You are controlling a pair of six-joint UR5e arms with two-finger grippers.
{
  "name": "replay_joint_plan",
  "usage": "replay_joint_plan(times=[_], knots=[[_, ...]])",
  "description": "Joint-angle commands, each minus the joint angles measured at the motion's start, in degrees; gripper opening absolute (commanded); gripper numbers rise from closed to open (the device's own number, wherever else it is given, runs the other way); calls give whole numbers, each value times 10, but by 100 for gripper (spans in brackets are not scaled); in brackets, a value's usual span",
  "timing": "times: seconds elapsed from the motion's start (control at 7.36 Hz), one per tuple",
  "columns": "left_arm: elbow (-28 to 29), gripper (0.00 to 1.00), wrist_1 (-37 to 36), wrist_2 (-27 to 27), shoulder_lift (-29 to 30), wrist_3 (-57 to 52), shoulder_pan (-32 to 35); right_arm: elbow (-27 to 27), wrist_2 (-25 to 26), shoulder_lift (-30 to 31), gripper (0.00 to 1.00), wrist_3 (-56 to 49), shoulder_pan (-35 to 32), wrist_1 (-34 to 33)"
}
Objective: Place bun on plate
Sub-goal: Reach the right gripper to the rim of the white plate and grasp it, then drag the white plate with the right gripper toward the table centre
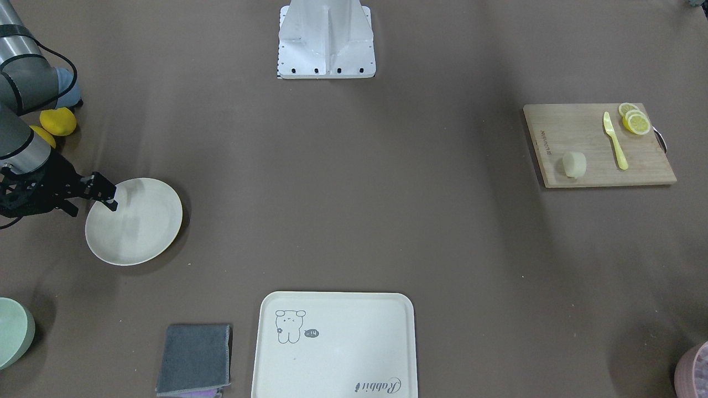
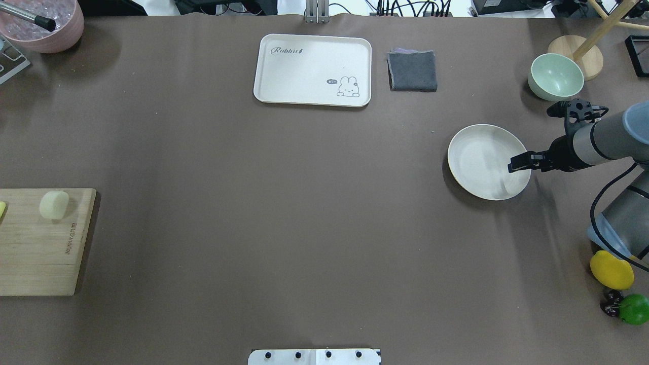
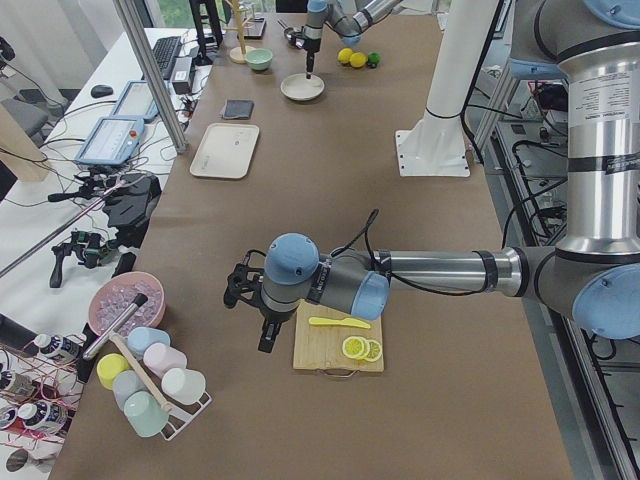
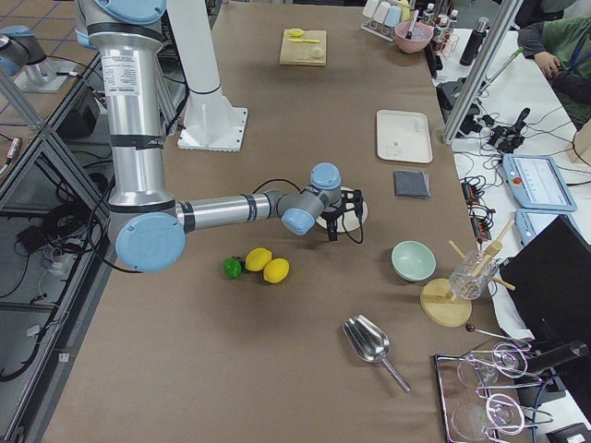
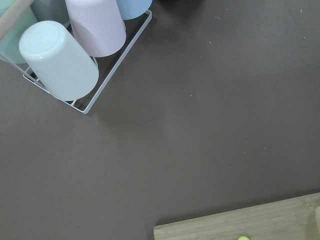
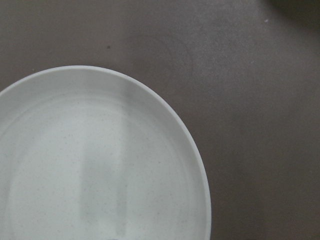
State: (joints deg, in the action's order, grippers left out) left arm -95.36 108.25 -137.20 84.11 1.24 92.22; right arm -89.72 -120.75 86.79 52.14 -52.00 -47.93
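The bun (image 1: pixel 574 164) (image 2: pixel 53 204) lies on a wooden cutting board (image 1: pixel 597 146) at the robot's left end of the table. The round cream plate (image 1: pixel 138 232) (image 2: pixel 476 162) (image 6: pixel 100 165) sits empty at the right end. My right gripper (image 1: pixel 110 202) (image 2: pixel 514 166) hangs over the plate's edge nearest its arm. Its fingers are wide apart with nothing held. My left gripper (image 3: pixel 268 338) appears only in the exterior left view. It hovers beside the board, off the end away from the lemon slices. I cannot tell if it is open or shut.
A yellow knife (image 1: pixel 615 141) and lemon slices (image 1: pixel 635 120) share the board. A cream tray (image 2: pixel 312 68), grey cloth (image 2: pixel 412 71) and green bowl (image 2: pixel 555 76) line the far side. Lemons (image 1: pixel 58 121) lie by the right arm. A cup rack (image 5: pixel 75 50) stands near the left gripper.
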Motion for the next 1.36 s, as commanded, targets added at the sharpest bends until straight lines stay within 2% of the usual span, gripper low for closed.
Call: replay_joint_plan(times=[0.0,0.14,0.68,0.81,0.95,1.09,1.22], knots=[[-2,98,-1,-2,-1,-1,1,-1,1,1,29,1,1,0],[-2,98,-1,-3,-1,-1,1,2,3,-4,1,1,1,-1],[-3,98,-1,-3,0,-1,1,-4,3,-13,0,43,-17,-1],[-3,98,-1,-3,1,-1,1,-11,-31,-21,0,62,-40,-1],[-3,98,-1,-4,1,-1,1,-18,-87,-38,0,67,-69,-6],[-4,98,0,-4,0,-1,1,-18,-100,-56,0,69,-74,-2],[-3,98,-1,-4,1,-1,1,-14,-102,-102,0,96,-65,-7]])
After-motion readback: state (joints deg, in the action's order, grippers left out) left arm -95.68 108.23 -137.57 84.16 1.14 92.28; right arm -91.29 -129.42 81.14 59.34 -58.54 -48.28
